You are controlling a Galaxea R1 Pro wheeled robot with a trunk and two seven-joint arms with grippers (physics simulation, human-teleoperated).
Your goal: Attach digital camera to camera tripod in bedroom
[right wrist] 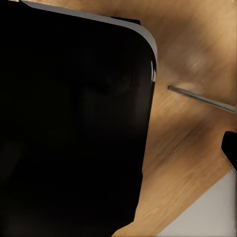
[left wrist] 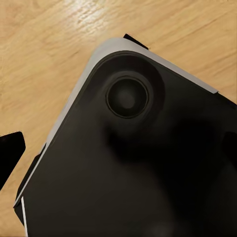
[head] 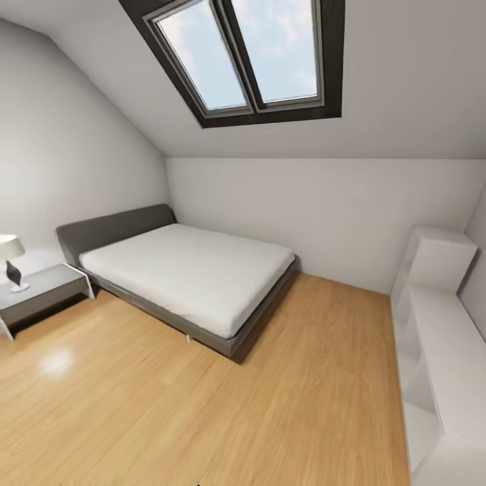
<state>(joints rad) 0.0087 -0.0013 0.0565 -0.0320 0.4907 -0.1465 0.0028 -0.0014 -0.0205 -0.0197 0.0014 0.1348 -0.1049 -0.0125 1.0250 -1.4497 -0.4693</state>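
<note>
- Bedroom: wood floor (head: 202, 405), skylight (head: 243, 57) at 12 o'clock, bed (head: 189, 270) near centre.
- Shelf (head: 439, 351) at 3 o'clock; nightstand (head: 44, 290) with lamp (head: 12, 260) at 9 o'clock.
- Camera is nowhere in sight, though a tripod leg shows in the right wrist view; I judge the step is searching, so turn slowly and scan the unseen side.
- Both wrist views look over the dark base (left wrist: 138, 163); whether either gripper is released or clenched cannot be told.

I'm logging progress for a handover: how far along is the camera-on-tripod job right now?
Done: the robot faces a bedroom, with the bed, nightstand and lamp on a wood floor. In hand: nothing visible; the wrist views look down at the robot's dark base. Left: finding camera, then attaching it to the tripod.
</note>
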